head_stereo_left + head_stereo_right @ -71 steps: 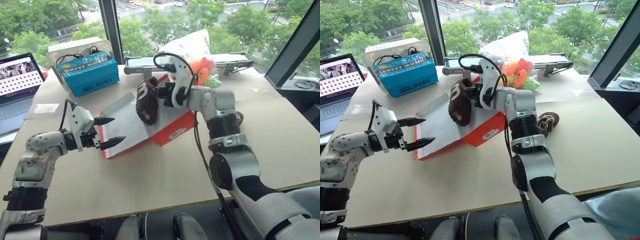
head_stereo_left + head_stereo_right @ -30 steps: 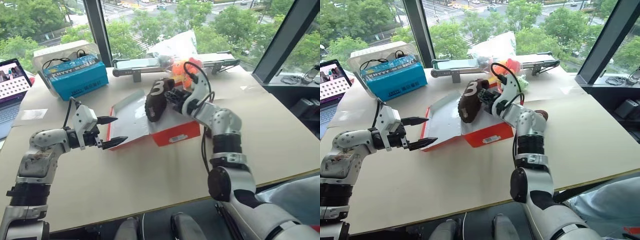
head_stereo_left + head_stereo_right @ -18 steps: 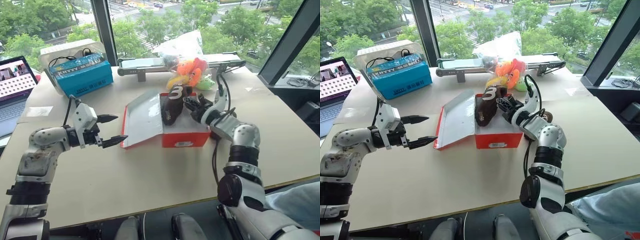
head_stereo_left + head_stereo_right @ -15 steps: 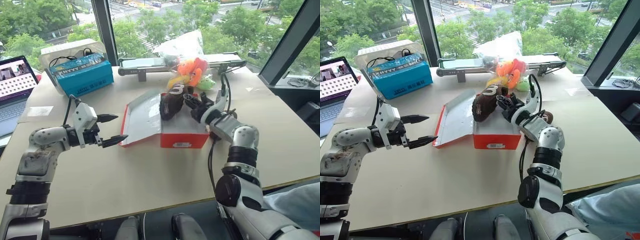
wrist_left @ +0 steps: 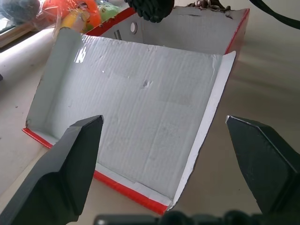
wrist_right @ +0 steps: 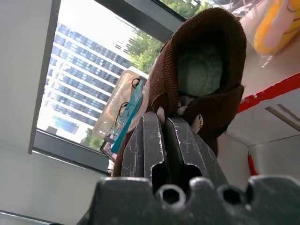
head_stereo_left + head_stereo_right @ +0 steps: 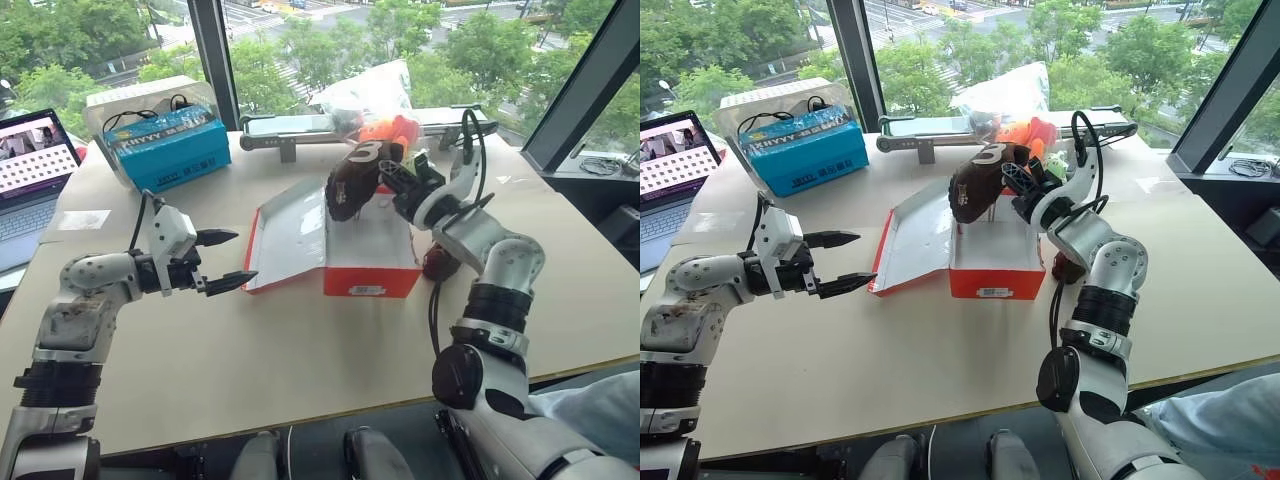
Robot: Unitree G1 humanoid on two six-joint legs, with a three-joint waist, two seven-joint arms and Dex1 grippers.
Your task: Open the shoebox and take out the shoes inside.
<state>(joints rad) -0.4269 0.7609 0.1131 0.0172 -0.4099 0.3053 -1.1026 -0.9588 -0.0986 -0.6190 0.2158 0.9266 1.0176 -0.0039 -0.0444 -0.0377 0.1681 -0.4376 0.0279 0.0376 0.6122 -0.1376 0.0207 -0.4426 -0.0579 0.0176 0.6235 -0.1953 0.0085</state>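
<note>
Shoebox [image 7: 365,268]: lid open. One shoe [image 7: 1073,268] on the counter [image 7: 300,360] beside it; second shoe [image 7: 352,183] above it, pinched in my right hand [image 7: 388,180]. Left hand [image 7: 226,262] spread, empty.

Both arms are built of rounded silver-grey metal segments joined by black ribbed rings. The left arm's shell is scuffed and smudged (most of all near the elbow). Its white boxy wrist block carries the left gripper [image 7: 222,260] with two black, tapering, pointed fingers and a thin black cable. The right gripper [image 7: 385,180] has scratched black fingers, looping black cables behind.
</note>
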